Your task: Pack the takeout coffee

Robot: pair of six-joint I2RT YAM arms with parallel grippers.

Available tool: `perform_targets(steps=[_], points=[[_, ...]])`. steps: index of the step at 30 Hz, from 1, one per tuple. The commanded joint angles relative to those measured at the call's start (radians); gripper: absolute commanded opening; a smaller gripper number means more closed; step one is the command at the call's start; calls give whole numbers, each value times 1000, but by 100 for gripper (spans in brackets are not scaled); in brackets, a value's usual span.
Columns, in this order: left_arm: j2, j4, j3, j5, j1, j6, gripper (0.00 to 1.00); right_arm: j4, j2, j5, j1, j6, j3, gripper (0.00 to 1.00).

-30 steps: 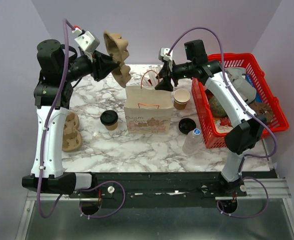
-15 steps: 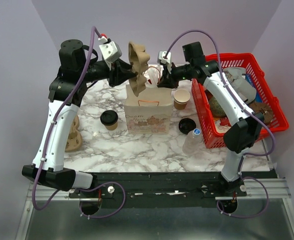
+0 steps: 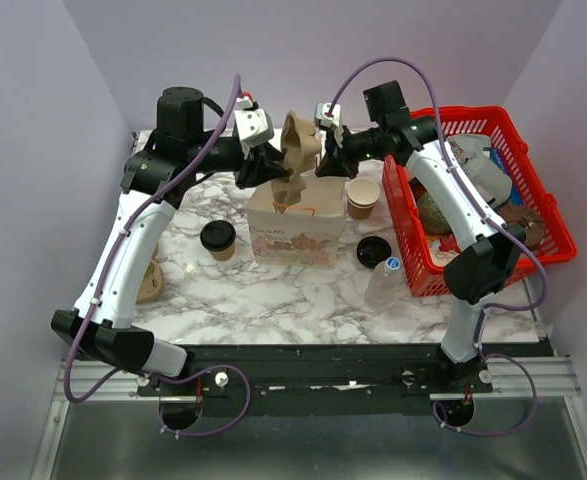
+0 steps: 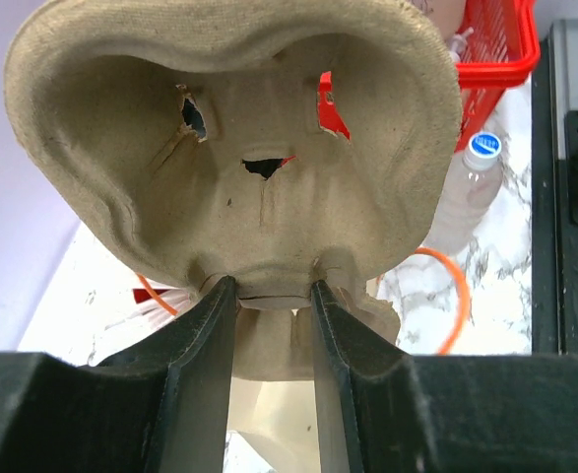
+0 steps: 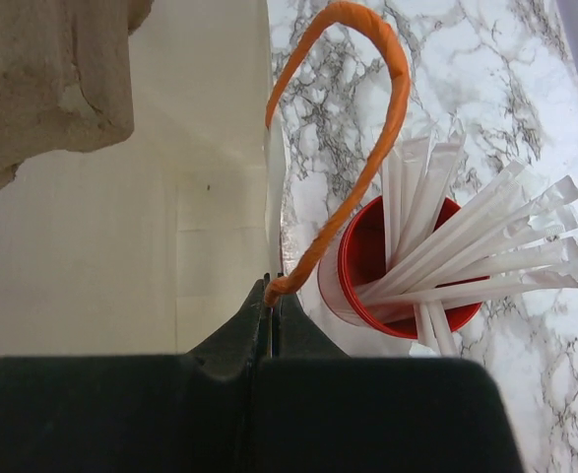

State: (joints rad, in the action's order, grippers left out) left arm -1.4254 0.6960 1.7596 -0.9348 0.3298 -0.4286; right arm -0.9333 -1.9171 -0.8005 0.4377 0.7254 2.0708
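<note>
Marbled table (image 3: 273, 295) is being shared by a paper bag (image 3: 293, 235) and the coffee (image 3: 217, 238). A pulp carrier (image 3: 299, 150) is being gripped by its middle in the left pincer (image 3: 271, 166), whose jaws are being set narrow around it, and it is being held over the bag's mouth. The bag's rim is being pinched in the right pincer (image 3: 326, 165), closed tight where the orange handle (image 5: 372, 138) is joined. A red cup (image 5: 353, 266) of wrapped straws (image 5: 485, 246) is being shown just beside that pincer, outside the bag. The coffee, lid on, is being borne upright by the table, well apart from the left pincer, nearer the arm bases and to its left, near the bag.
</note>
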Motion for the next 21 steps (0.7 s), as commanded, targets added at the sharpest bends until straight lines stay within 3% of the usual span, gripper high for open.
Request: perform_targets(steps=[1,7,14,21], points=[[11,82,1,-12,25,-142,0,-33,26,1,-2,-17,22,0],[-1,175,0,37,49,-298,0,-30,55,0,-2,-24,-3,0],[-32,223,12,65,67,-374,0,-32,93,-8,-2,-21,-40,0],[-76,229,182,16,78,-294,0,-29,109,3,-2,-30,-69,0]])
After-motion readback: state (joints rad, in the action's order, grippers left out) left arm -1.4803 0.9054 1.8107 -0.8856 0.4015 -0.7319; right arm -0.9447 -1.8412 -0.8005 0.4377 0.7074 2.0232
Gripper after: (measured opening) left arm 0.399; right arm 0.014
